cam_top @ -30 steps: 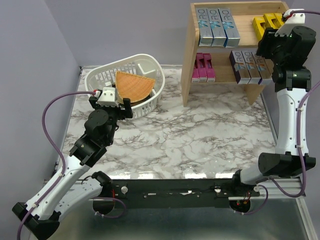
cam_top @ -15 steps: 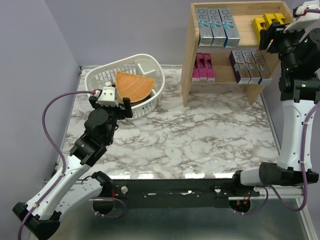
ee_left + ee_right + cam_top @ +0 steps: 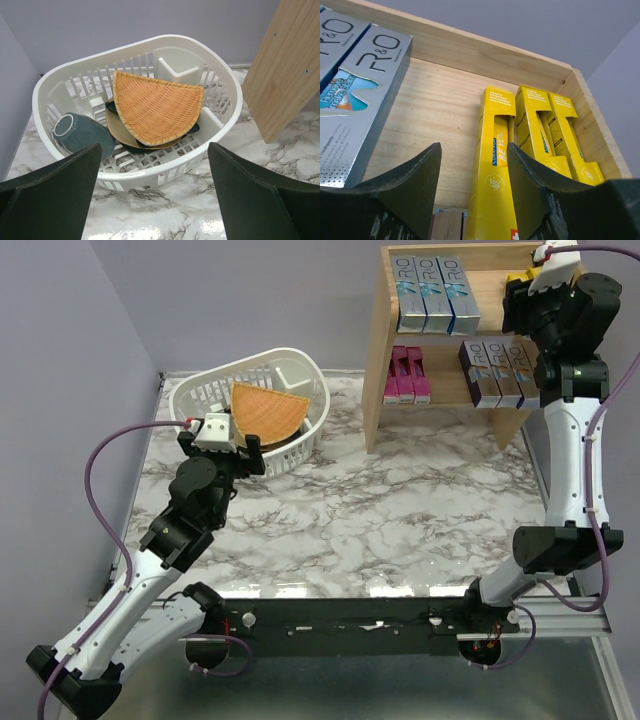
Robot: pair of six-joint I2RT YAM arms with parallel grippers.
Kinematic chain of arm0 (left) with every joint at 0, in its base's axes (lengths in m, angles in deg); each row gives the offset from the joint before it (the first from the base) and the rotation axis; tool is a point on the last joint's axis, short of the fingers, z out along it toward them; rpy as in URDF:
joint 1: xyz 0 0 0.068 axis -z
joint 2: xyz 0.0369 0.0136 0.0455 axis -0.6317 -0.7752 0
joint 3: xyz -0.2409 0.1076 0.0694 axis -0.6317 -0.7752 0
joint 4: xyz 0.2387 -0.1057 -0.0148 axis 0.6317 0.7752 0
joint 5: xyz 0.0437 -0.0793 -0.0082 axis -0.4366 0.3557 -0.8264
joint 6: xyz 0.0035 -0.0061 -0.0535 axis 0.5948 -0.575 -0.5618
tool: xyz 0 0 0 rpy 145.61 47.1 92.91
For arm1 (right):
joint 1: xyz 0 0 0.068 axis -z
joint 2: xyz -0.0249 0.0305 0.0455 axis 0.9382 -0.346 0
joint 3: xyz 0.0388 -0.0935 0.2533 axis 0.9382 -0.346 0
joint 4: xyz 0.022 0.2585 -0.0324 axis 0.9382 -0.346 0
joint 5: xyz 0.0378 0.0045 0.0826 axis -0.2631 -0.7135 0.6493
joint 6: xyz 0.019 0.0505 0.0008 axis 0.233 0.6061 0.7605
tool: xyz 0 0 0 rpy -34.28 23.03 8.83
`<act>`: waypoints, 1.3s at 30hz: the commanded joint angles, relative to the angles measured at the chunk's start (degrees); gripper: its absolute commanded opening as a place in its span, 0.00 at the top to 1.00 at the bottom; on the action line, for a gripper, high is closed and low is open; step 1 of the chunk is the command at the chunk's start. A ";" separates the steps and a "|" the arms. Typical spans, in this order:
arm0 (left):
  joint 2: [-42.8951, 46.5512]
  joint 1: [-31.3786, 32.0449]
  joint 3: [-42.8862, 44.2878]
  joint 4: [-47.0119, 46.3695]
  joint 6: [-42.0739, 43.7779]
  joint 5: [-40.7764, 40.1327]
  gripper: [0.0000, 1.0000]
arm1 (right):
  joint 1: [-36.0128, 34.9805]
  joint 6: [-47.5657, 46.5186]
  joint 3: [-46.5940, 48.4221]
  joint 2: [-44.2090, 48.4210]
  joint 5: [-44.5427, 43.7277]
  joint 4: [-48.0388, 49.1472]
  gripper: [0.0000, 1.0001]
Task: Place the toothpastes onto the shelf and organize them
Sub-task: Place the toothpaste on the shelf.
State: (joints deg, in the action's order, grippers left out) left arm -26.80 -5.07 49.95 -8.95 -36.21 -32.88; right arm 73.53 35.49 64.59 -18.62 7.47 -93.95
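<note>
Right gripper (image 3: 475, 150) sits higher and further left than a second ago, now at the right end of the shelf (image 3: 380, 360) top tier, over the yellow cartons (image 3: 535, 125). Jaws are partly apart and clamp nothing; the leftmost yellow carton shows in the gap. Left gripper (image 3: 155, 150) is unchanged, jaws wide apart, facing the basket (image 3: 200, 400).

Likely a last tidy-up, with the task near done. No carton lies on the tabletop (image 3: 400, 520). Blue-silver cartons (image 3: 435, 290) stand at the top tier's left and yellow at its right. Pink cartons (image 3: 407, 375) are at the lower tier's left, purple-silver cartons (image 3: 495, 370) at its right. All are glossy, slim and in tight rows.
</note>
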 commanded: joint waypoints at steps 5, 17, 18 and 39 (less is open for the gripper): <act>-0.85 -0.62 -0.61 -1.26 -0.11 1.53 0.01 | -0.43 -7.42 -1.61 -1.51 -8.18 2.12 0.38; -1.46 -0.71 -0.61 -1.35 -0.37 2.67 0.01 | -0.43 -9.97 -2.05 -4.06 -11.62 4.41 0.46; -1.46 -0.71 -0.70 -1.35 -0.28 2.67 0.01 | -0.43 -10.23 -2.05 -4.23 -11.88 4.59 0.47; -1.11 -0.97 -0.88 -1.70 0.16 3.37 0.01 | 1.24 -12.00 -3.98 -2.92 -10.22 7.84 0.36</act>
State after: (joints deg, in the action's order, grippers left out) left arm -28.53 -5.48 49.63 -9.34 -36.23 -30.52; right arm 73.64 22.42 61.61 -23.10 -3.08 -86.67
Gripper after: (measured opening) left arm 0.991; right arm 0.615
